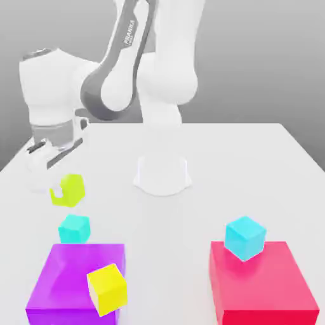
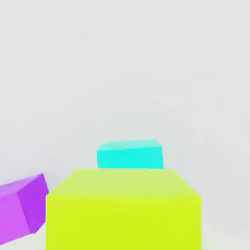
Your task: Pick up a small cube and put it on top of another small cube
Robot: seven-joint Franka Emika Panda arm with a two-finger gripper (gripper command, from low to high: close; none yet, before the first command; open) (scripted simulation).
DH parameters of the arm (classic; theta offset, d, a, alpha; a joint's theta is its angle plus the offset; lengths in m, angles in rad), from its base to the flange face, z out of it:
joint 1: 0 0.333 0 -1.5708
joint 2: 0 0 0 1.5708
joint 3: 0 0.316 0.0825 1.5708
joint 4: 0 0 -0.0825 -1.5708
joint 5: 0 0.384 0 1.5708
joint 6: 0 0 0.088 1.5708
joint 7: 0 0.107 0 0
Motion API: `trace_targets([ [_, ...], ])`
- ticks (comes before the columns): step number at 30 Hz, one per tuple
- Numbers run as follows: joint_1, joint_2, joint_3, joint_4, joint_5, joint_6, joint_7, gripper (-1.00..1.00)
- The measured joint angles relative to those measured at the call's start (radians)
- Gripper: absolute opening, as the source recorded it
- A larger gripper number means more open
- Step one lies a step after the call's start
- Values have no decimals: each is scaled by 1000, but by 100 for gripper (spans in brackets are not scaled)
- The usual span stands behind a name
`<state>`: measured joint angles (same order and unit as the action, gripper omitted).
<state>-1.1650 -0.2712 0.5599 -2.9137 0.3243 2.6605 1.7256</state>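
Observation:
The small lime cube (image 1: 71,190) hangs a little above the white table, with my gripper (image 1: 63,189) shut on it; one white finger (image 1: 56,191) shows against its near face. The small turquoise cube (image 1: 74,227) rests on the table just in front of the held cube, toward the camera and slightly lower. In the hand view the lime cube (image 2: 124,210) is large and close, and the turquoise cube (image 2: 130,154) lies just beyond it.
A big purple block (image 1: 70,279) sits in front of the turquoise cube, with a yellow cube (image 1: 106,289) on it. On the exterior view's right, a red block (image 1: 261,289) carries a larger cyan cube (image 1: 245,237). The arm's base (image 1: 162,174) stands mid-table.

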Motion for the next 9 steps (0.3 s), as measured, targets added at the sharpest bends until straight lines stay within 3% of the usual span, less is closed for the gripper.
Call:
trace_targets([
  [4,-68,146,46,-5,-119,148,84,-100],
  [6,-103,230,36,-6,-252,225,176,-100],
  [7,-96,253,27,-7,-294,246,205,100],
  [9,-99,253,27,-7,-294,246,205,100],
])
